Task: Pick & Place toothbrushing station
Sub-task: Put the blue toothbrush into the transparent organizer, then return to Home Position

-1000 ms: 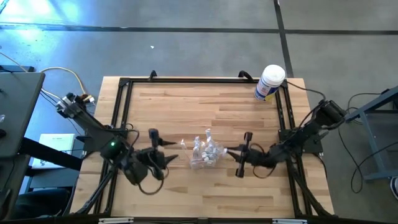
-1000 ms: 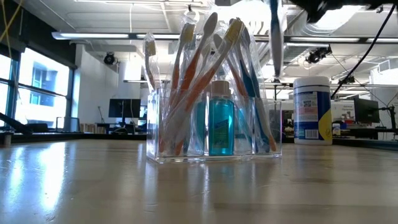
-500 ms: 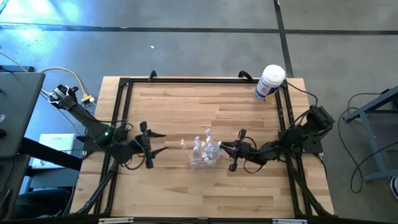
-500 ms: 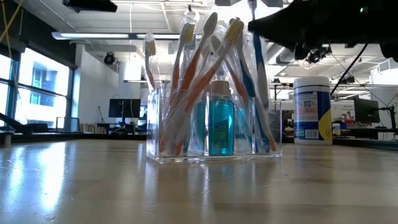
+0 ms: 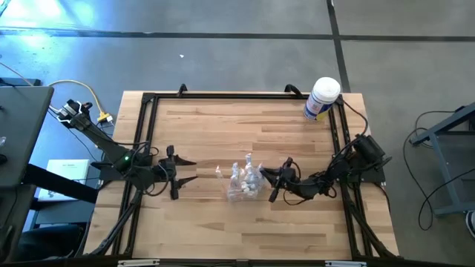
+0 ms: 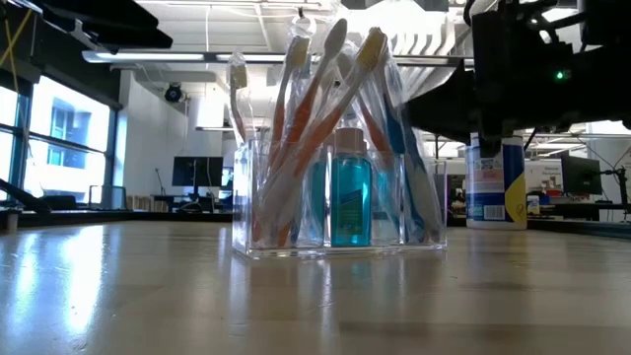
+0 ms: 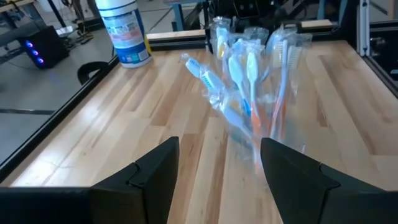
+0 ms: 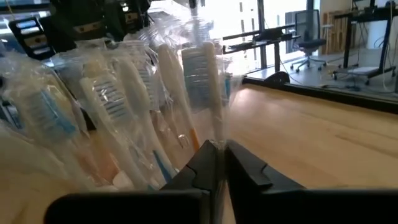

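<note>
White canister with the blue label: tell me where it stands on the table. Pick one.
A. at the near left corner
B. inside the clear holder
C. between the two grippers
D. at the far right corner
D. In the high view the white canister stands at the table's far right corner, well apart from the clear holder at mid-table.

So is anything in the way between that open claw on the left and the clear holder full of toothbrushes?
Nothing visible. Only bare wood of the table lies between the left gripper, jaws open, and the toothbrushing station. The right gripper, jaws shut, is already at the holder's right side among the wrapped toothbrushes.
</note>
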Robot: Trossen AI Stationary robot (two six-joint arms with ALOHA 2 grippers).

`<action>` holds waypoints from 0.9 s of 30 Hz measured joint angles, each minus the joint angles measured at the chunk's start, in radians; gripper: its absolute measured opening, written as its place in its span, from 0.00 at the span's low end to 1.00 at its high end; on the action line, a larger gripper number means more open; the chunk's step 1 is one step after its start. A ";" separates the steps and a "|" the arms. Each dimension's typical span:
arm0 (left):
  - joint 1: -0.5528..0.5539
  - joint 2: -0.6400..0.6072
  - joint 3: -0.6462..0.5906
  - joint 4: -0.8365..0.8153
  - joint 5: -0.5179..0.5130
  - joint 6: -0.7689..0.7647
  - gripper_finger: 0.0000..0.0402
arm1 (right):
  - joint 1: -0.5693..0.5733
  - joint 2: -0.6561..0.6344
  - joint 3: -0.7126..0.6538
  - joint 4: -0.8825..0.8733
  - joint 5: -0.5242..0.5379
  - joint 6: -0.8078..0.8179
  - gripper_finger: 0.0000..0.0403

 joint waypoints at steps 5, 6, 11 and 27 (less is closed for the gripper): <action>0.000 0.000 -0.004 0.000 0.000 -0.011 0.54 | 0.000 0.002 0.000 -0.015 -0.007 0.056 0.10; 0.000 0.000 -0.004 0.000 0.000 -0.012 0.54 | 0.005 0.001 0.000 -0.027 -0.010 0.048 0.12; 0.000 0.000 -0.004 0.000 0.001 -0.014 0.54 | 0.029 -0.025 -0.001 -0.021 -0.009 -0.041 0.26; -0.002 0.001 -0.004 -0.001 0.003 -0.012 0.54 | 0.157 -0.316 -0.001 -0.200 0.147 -0.322 0.64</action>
